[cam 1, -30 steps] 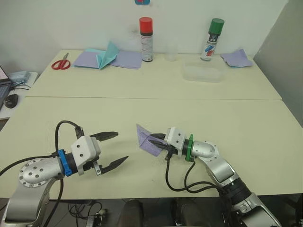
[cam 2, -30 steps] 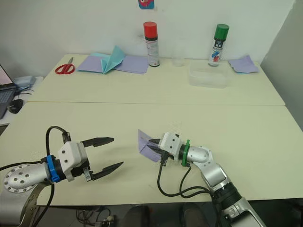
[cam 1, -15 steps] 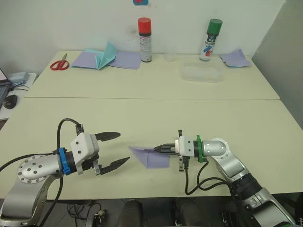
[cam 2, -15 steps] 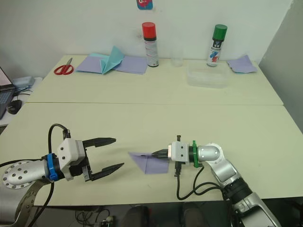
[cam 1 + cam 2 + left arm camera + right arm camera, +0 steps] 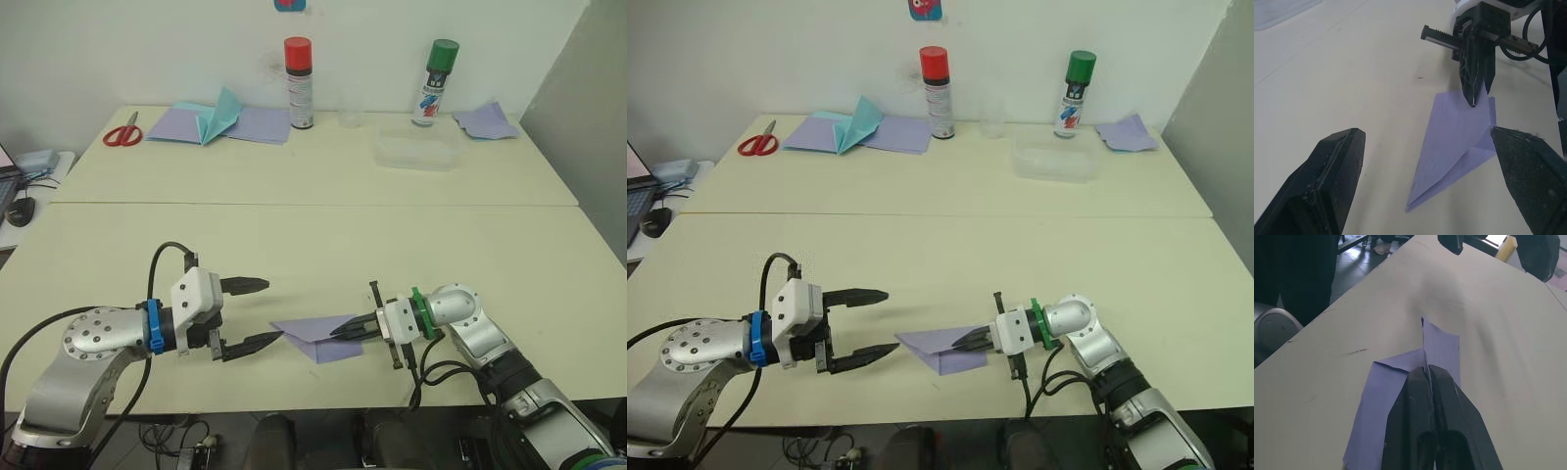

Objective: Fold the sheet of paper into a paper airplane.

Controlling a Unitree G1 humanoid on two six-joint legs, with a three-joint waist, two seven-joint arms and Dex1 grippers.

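Note:
The sheet of paper (image 5: 312, 339) is lavender and folded into a flat pointed wedge. It lies on the cream table near the front edge, with its nose pointing to my left. My right gripper (image 5: 341, 331) is shut on the paper's right end, and its black fingers (image 5: 1420, 396) are pressed together over the centre crease (image 5: 1442, 345). My left gripper (image 5: 268, 312) is open just left of the nose, one finger above it and one level with it. In the left wrist view the paper (image 5: 1454, 132) lies between the open fingers.
At the back of the table stand a red-capped spray can (image 5: 299, 81), a green-capped can (image 5: 434, 81) and a clear plastic container (image 5: 418, 152). Red scissors (image 5: 124, 130), a teal paper shape (image 5: 221, 112) on lavender sheets and a lavender scrap (image 5: 487, 120) lie there too. The table's front edge is close.
My right gripper has swung the paper from upright down to lying flat. My left gripper has moved right, up to the paper's pointed nose.

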